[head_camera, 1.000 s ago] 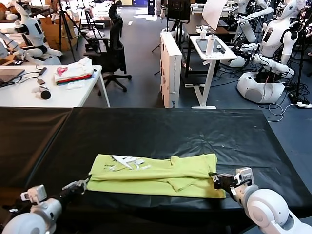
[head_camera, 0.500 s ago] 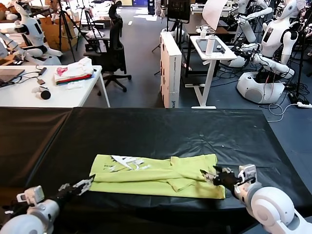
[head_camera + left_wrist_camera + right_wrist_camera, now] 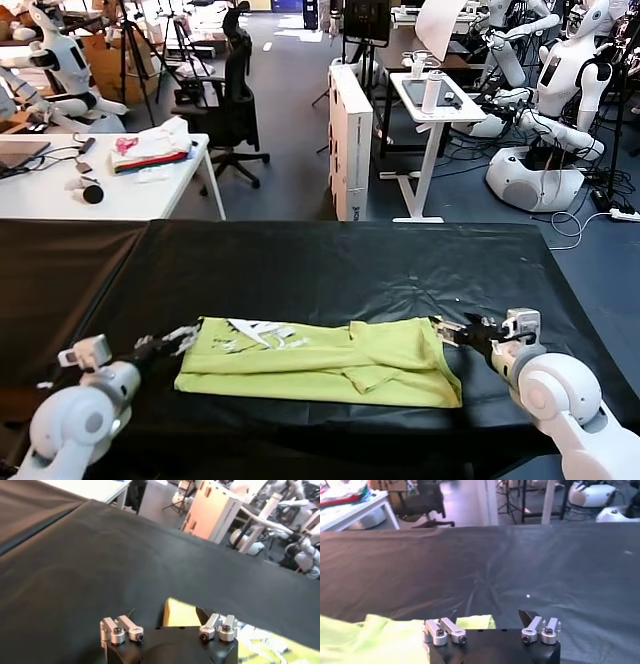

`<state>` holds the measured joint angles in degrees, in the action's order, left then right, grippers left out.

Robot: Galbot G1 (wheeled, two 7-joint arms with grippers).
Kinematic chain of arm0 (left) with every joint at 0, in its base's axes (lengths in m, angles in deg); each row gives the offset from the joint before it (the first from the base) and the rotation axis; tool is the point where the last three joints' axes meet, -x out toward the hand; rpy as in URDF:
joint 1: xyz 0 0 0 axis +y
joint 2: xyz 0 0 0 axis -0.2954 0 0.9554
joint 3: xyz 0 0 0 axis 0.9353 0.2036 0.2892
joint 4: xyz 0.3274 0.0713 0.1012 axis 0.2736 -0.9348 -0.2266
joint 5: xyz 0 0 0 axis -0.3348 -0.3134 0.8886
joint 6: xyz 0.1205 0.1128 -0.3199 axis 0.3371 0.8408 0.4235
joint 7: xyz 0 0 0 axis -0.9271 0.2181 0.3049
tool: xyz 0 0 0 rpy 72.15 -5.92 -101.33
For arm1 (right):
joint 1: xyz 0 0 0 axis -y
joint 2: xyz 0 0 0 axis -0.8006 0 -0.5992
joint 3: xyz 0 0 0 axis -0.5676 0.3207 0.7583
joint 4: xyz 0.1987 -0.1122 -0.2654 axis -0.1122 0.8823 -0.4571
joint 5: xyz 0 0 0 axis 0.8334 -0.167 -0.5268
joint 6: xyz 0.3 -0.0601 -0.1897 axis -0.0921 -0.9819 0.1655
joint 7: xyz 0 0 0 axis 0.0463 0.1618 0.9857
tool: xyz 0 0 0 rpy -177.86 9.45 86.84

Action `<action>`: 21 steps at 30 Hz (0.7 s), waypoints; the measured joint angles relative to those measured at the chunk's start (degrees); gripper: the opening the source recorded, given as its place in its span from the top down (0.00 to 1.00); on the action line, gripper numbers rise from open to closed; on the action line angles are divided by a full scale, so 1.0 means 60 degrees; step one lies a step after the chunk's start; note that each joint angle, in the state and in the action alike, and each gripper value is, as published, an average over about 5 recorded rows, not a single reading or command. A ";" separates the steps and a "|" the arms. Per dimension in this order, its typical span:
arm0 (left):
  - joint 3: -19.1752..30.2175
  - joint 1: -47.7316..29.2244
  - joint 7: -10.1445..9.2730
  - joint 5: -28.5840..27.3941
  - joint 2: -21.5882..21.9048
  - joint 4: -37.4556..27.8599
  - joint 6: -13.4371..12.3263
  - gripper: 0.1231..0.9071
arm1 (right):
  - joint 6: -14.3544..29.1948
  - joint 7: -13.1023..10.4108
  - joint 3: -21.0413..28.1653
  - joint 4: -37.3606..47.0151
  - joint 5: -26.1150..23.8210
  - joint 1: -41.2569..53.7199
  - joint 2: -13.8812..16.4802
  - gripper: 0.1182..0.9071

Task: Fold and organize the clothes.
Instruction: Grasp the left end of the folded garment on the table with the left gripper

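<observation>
A lime-yellow T-shirt (image 3: 320,360) with a small white print lies folded into a long band on the black table (image 3: 330,265). My left gripper (image 3: 178,340) is open at the shirt's far left corner, whose yellow tip (image 3: 181,614) shows between the jaws in the left wrist view. My right gripper (image 3: 452,331) is open at the shirt's far right corner; in the right wrist view the shirt's corner (image 3: 475,622) sits between its jaws and more yellow cloth (image 3: 365,640) spreads to one side.
Beyond the black table stand a white table (image 3: 110,190) with a white, pink and red cloth pile (image 3: 152,145), an office chair (image 3: 232,100), a white box panel (image 3: 350,140), a small white stand (image 3: 430,100) and parked robots (image 3: 560,90).
Both grippers moved away from me along the shirt's short edges, from about their middle to its far corners. The shirt's left edge shifted slightly.
</observation>
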<state>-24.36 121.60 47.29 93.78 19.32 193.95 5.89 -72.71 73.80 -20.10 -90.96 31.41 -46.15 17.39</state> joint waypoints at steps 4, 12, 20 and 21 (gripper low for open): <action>0.0263 -0.0323 0.0004 -0.0060 -0.0037 -0.0335 0.0006 0.00 | 0.0000 -0.0016 0.0056 0.0130 -0.0087 0.0076 -0.0192 0.00; 0.0545 -0.0482 -0.0082 -0.0033 -0.0067 -0.0508 0.0353 0.00 | 0.0000 -0.0225 0.0145 0.0206 -0.0090 0.0117 -0.0366 0.07; 0.0599 -0.0529 -0.0085 0.0084 0.0046 -0.0479 0.0471 0.00 | 0.0000 -0.0290 0.0252 0.0509 -0.0079 0.0219 -0.0535 0.16; 0.0604 -0.0529 -0.0084 0.0079 0.0043 -0.0498 0.0473 0.00 | 0.0000 -0.0289 0.0258 0.0544 -0.0080 0.0222 -0.0552 0.17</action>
<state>-20.73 118.43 46.78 94.26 19.58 190.96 8.73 -72.71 72.06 -18.55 -87.70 30.93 -44.82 14.08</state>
